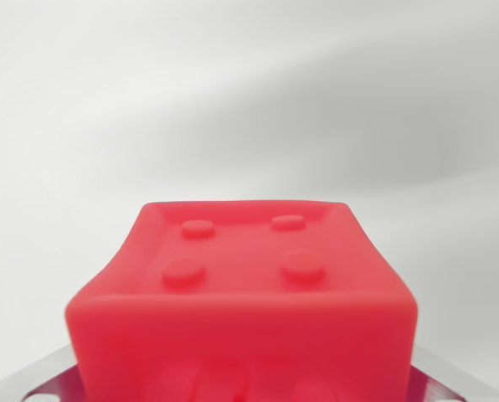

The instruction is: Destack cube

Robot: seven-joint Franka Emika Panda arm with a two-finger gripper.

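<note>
1. Red cube (241,293) filled the lower middle of the wrist view, very close to the lens; one face carried four round studs inside a raised rim.
2. Nothing else of the task showed: no second cube, no stack, no table edge. Behind the cube was only a blurred pale grey-white backdrop.
3. Progress, as a judgement: the cube looked lifted clear, since no surface or lower cube was touching it anywhere visible. That would put the destack past the pick, with the set-down left to do. Can't confirm, as the base cube was out of frame.
4. Grey metal gripper (53,383) parts showed at both bottom corners, on the wrist view's left and right, just behind the cube's lower edge.
5. Fingers: tips were hidden by the cube, so contact couldn't be seen directly. Can't tell from this frame whether they were clamped on the cube or merely beside it. The cube sitting centred and so near the camera suggested a hold, but that is a guess only.
6. Arm pose: only the wrist end was readable. The camera looked along the gripper at the studded face, the cube slightly skewed, its left side leaning in. Height above any table couldn't be told.
7. Remaining, judged: carry the cube aside, lower it, release.
</note>
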